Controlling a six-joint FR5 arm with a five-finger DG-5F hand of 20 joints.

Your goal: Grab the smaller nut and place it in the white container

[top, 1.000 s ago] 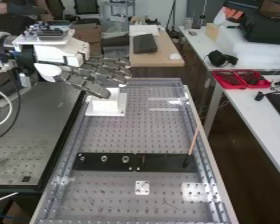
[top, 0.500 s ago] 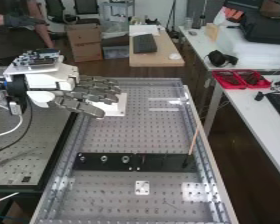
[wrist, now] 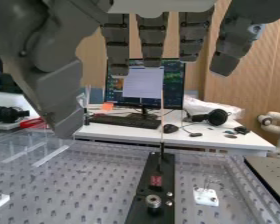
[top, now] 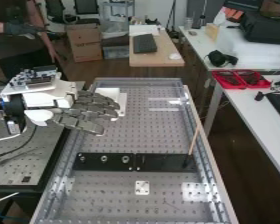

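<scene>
- My hand (top: 91,108) is spread, its fingers loosely straight and apart from one another, the thumb (wrist: 54,87) standing off to one side; there is nothing in its hold. It hangs raised above the perforated bench (top: 127,134).
- A row of nuts lies below my hand and off to its side, toward the bench's near end: one nearest my wrist's side (top: 82,159), a middle one (top: 104,158), and one farther out in the way my fingers point (top: 125,159). The last looks the broadest, so I take the smaller nut to be one of the other two; I cannot tell which.
- The turning point, as I judge it: the black strip (top: 167,162) under the nuts has its long axis roughly along my fingers' line, so I must go sideways and down to it, not simply ahead. The nuts seem to sit with their holes upward, so I would want fingertips and thumb on opposite flanks, from above.
- The white container (top: 109,92) lies on my hand's opposite side, just beyond the fingers.
- The grasp is yet to be made. Neighbouring nuts could be knocked if I come down too wide.
</scene>
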